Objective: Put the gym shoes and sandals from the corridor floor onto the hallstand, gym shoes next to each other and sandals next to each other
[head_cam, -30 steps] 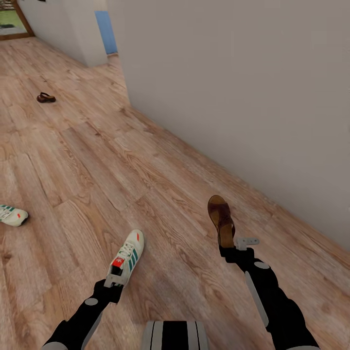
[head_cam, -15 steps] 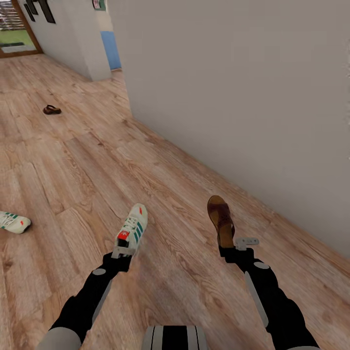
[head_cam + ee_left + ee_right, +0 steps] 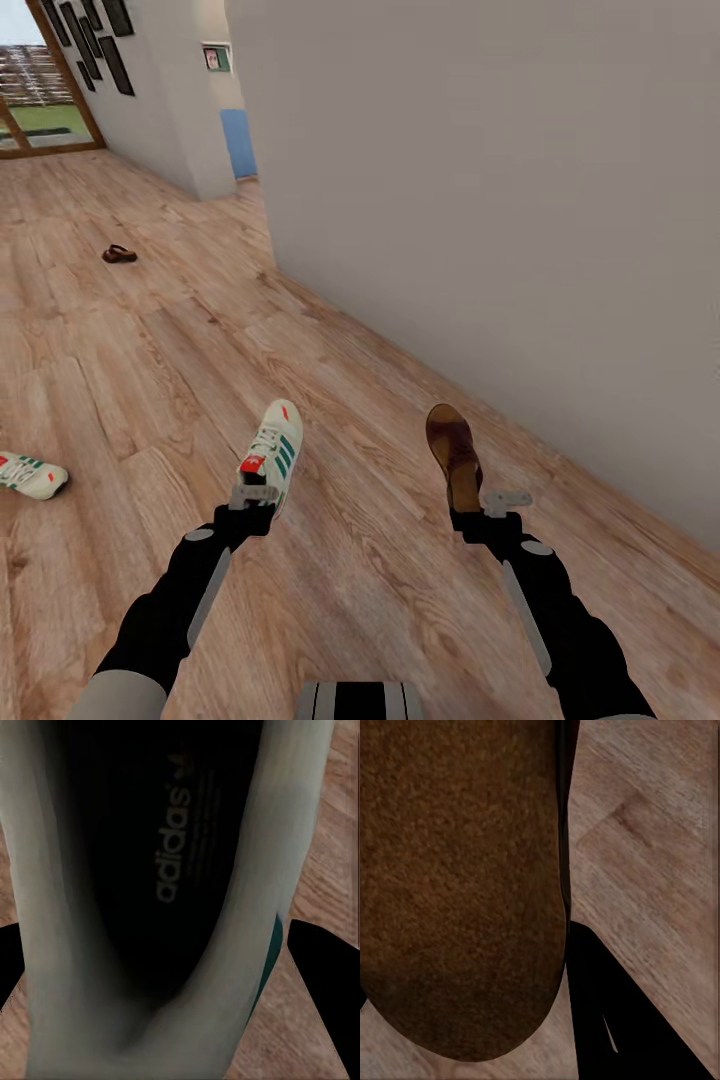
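My left gripper (image 3: 256, 497) is shut on the heel of a white gym shoe (image 3: 272, 455) with teal stripes, held above the corridor floor (image 3: 150, 370); the left wrist view looks into that gym shoe's dark insole (image 3: 161, 847). A brown sandal (image 3: 453, 452) is clamped in my right gripper (image 3: 468, 510), and its brown surface (image 3: 457, 885) looms close in the right wrist view. A second gym shoe (image 3: 30, 475) lies on the floor at the far left. The other sandal (image 3: 119, 254) lies far back on the floor. The hallstand is out of view.
A plain grey wall (image 3: 500, 200) runs along my right side, its corner ahead. Beyond it are a blue panel (image 3: 239, 142), framed pictures and a glass door (image 3: 45, 100) at the back left. Open plank floor stretches ahead and left.
The head view has tilted up, showing more of the far door and wall. My left arm has raised and extended the gym shoe forward. The right arm holds the sandal unchanged.
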Controlling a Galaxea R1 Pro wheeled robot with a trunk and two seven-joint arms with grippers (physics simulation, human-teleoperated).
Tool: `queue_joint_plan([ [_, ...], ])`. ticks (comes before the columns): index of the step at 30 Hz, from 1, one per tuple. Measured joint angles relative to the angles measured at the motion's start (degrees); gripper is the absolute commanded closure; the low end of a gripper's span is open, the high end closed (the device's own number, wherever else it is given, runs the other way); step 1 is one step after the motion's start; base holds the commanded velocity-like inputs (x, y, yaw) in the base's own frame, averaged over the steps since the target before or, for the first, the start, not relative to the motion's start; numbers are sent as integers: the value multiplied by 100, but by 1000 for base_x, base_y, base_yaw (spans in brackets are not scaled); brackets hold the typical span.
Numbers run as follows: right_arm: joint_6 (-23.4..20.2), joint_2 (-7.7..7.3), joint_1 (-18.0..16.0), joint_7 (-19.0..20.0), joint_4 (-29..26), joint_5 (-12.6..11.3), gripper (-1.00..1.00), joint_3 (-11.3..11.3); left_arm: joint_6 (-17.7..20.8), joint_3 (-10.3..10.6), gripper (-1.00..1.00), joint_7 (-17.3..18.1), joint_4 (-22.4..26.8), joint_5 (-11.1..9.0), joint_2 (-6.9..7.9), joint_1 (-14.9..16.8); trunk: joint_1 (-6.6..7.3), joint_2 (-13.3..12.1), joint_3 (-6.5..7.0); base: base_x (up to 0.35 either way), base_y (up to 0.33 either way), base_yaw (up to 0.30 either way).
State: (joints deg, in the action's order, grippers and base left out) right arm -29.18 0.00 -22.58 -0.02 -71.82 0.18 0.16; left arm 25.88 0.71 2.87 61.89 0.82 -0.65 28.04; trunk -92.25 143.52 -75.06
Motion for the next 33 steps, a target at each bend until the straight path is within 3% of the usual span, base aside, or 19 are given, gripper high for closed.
queue_joint_plan([
  [22,0,-8,-8,-1,0,0,100,0,0,4,100,8,0,-14,-10,-2,57,-30,692,0,0,0],
  [33,0,-8,-7,-1,0,0,100,0,-4,5,100,9,-1,-14,-6,-8,298,-470,991,0,0,0],
])
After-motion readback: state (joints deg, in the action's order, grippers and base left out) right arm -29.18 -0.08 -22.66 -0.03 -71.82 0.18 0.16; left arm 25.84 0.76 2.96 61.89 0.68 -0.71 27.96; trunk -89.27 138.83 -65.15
